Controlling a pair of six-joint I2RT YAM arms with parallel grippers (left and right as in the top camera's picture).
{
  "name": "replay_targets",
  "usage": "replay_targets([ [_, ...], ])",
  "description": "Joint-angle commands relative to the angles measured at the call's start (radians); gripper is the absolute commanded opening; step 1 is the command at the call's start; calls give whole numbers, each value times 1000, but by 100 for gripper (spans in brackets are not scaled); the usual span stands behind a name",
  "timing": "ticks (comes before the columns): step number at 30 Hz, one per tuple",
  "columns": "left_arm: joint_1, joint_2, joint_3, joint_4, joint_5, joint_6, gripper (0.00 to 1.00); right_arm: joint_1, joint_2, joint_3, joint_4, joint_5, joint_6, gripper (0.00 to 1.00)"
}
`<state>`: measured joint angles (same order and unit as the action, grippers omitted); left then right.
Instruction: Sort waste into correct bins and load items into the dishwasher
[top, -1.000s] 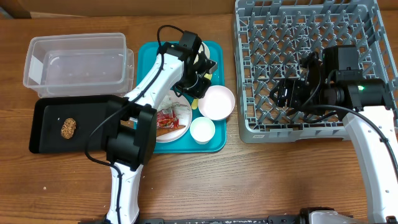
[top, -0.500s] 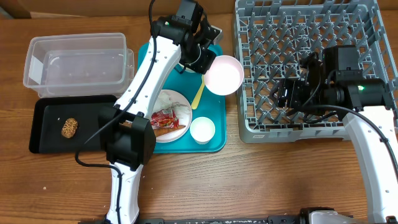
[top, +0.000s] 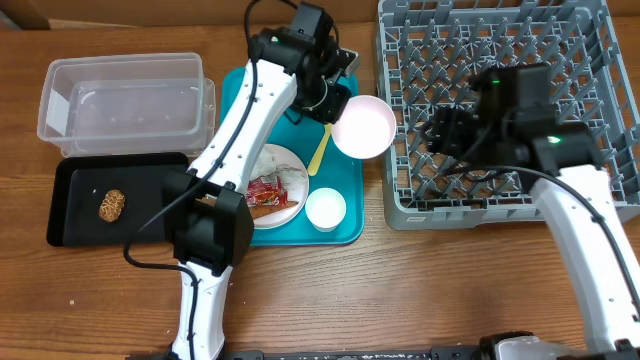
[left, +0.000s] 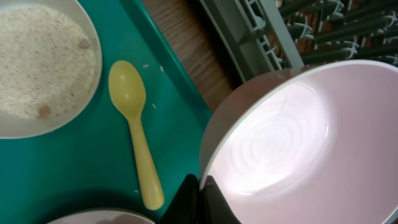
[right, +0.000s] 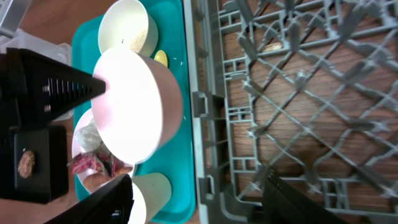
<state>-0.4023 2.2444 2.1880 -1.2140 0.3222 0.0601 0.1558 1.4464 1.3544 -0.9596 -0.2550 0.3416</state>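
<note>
My left gripper (top: 338, 108) is shut on the rim of a pink bowl (top: 365, 127) and holds it tilted above the gap between the teal tray (top: 345, 228) and the grey dish rack (top: 500, 40). The left wrist view shows the jaws (left: 199, 190) pinching the bowl's (left: 292, 137) edge. My right gripper (top: 450, 135) is open and empty over the rack's left side. Its wrist view (right: 199, 202) shows the bowl (right: 134, 106) to its left. On the tray lie a yellow spoon (top: 320, 152), a white cup (top: 326, 208) and a plate with wrappers (top: 275, 190).
A cream bowl with crumbs (left: 37, 62) sits at the tray's far end. A clear plastic bin (top: 125, 100) stands at the far left. In front of the bin is a black tray (top: 80, 180) holding a brown food scrap (top: 110, 205).
My left gripper lifted the pink bowl off the tray and carried it up and right, to the rack's left edge. My right arm moved left over the rack.
</note>
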Motion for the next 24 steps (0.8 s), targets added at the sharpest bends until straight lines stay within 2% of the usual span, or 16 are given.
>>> replay_targets([
  [1, -24, -2, 28, -14, 12, -46, 4, 55, 45, 26, 21, 98, 103, 68],
  [5, -39, -2, 51, -40, 12, -47, 4, 98, 78, 26, 51, 132, 139, 67],
  [11, -52, -2, 108, -83, 12, -49, 4, 119, 116, 26, 62, 176, 157, 59],
  [18, -53, -2, 151, -100, 16, -49, 4, 119, 127, 26, 78, 187, 157, 46],
  [24, -53, -2, 151, -102, 79, -45, 4, 119, 127, 26, 92, 188, 157, 44],
])
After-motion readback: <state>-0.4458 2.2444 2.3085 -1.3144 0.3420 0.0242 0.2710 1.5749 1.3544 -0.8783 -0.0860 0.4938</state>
